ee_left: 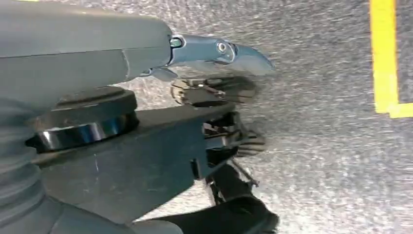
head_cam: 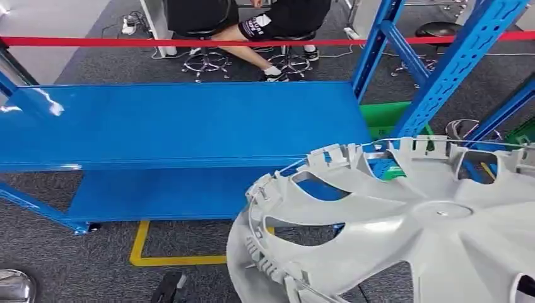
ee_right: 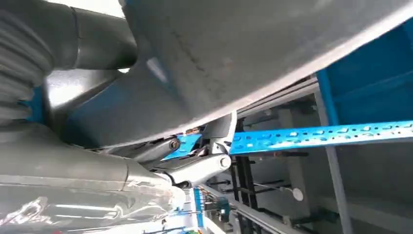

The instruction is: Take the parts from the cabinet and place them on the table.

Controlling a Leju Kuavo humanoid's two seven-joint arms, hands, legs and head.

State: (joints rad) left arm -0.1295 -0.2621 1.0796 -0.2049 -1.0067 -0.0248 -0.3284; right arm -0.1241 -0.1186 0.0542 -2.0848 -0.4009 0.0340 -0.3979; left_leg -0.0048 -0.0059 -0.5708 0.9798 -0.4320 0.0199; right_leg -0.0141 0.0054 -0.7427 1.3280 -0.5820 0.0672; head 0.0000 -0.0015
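While you look down from the head view, the blue shelf rack fills the far and left part of the scene, with a broad upper shelf, a lower shelf beneath it, and slanted blue uprights on the right. Nearer you and to the right, the grey wheel cover takes up the near right corner, its ribbed back side facing up, its clips ringing the rim and its spokes opening onto the carpet and shelf below. It sits in front of the rack, off the shelves, and tilted.

From the right wrist view you see the same wheel cover pressed close over the right hand, whose fingers curl up against its rim, so that hand is clamped on the cover. Behind it runs a blue perforated rail.

The left hand hangs over the grey carpet in the left wrist view; its thumb juts out and the darker fingers are blurred, so you cannot tell whether they are apart or together. Yellow floor tape lies near it.

Far off, a red barrier tape crosses the scene, and beyond it a person's legs rest beside stools.
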